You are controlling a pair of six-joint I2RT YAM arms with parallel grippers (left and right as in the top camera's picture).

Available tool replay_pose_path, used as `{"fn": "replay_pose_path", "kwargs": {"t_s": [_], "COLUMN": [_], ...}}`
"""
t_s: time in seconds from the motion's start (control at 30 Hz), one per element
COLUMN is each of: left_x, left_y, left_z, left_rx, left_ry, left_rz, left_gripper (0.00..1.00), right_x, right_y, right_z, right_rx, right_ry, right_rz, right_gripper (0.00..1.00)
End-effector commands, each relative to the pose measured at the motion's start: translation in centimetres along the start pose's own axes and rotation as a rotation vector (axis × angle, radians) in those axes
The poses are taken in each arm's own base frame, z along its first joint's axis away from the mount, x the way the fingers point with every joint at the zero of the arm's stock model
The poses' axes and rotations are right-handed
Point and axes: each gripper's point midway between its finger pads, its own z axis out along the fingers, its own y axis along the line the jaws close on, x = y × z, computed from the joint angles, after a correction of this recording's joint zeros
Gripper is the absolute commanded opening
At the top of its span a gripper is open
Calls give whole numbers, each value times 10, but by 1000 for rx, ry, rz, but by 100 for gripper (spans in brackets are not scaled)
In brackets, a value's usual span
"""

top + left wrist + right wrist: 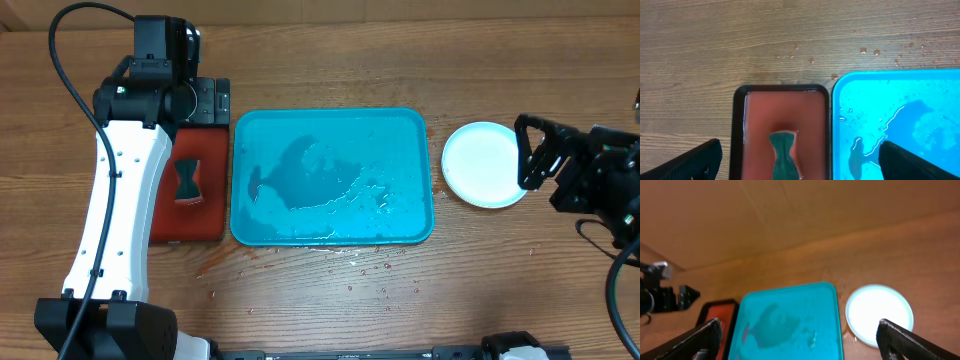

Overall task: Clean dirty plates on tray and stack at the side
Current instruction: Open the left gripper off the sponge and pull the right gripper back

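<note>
The cyan tray [330,114] lies mid-table, wet with a puddle and carrying no plates; it also shows in the left wrist view [890,90] and the right wrist view [790,300]. A round white plate with a pale cyan rim [478,164] sits on the table right of the tray, also in the right wrist view [880,314]. I cannot tell whether other plates lie under it. My right gripper [531,158] is open and empty at the plate's right edge [800,335]. My left gripper [208,102] is open and empty above the red tray's far end [800,155].
A red tray with a dark rim [165,215] lies left of the cyan tray and holds reddish water and a dark green sponge [188,182], seen too in the left wrist view [784,152]. Water drops [360,265] spot the table by the cyan tray's near edge.
</note>
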Motion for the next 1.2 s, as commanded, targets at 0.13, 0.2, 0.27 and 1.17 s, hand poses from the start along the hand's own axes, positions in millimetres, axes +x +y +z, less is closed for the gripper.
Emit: {"fn": "replay_pose_path", "kwargs": {"t_s": [0.13, 0.2, 0.27, 1.17], "left_x": [0, 1, 0, 1], "left_y": [0, 0, 0, 0], "left_z": [3, 3, 3, 3], "left_rx": [3, 3, 3, 3], "left_ry": [5, 6, 5, 6], "left_rz": [-24, -24, -24, -24], "left_gripper": [100, 100, 100, 100], "right_x": [-3, -6, -3, 168], "right_y": [-8, -9, -10, -69], "right_z": [10, 16, 21, 120], "right_rx": [34, 32, 20, -186], "right_ry": [-32, -65, -98, -582], "right_rz": [-16, -33, -67, -134], "right_gripper": [100, 100, 100, 100]}}
